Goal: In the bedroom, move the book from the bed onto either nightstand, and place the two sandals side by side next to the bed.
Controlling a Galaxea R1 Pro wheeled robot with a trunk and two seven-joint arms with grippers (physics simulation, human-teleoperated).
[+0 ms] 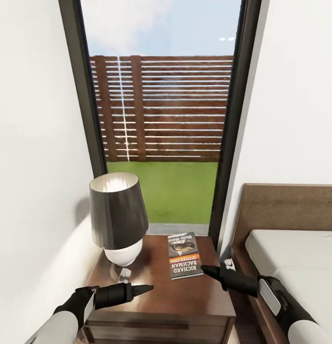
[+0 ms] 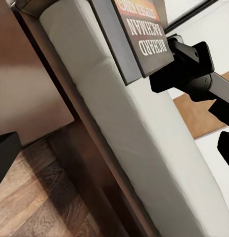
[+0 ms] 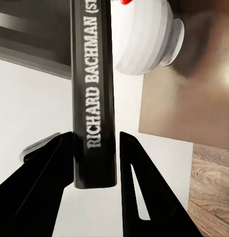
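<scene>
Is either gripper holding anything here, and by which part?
The book is held. The right gripper is closed on the spine end of the book, which is in the air. The left gripper holds nothing.

Premises presenting as a home bedroom: bed (image 1: 300,258) standing beside nightstand (image 1: 156,296) bearing lamp (image 1: 118,217), window (image 1: 161,110) overlooking lawn.

The nightstand (image 1: 159,298) stands in the lower middle of the head view, a dark brown glossy cabinet between the white wall at the left and the bed (image 1: 300,258) at the right. On its top, toward the left, stands a lamp (image 1: 119,217) with a white base and a dark shade. The book (image 1: 184,255) is held in the air, seen against the top, right of the lamp, near the right edge. The bed has a light-grey mattress.
</scene>
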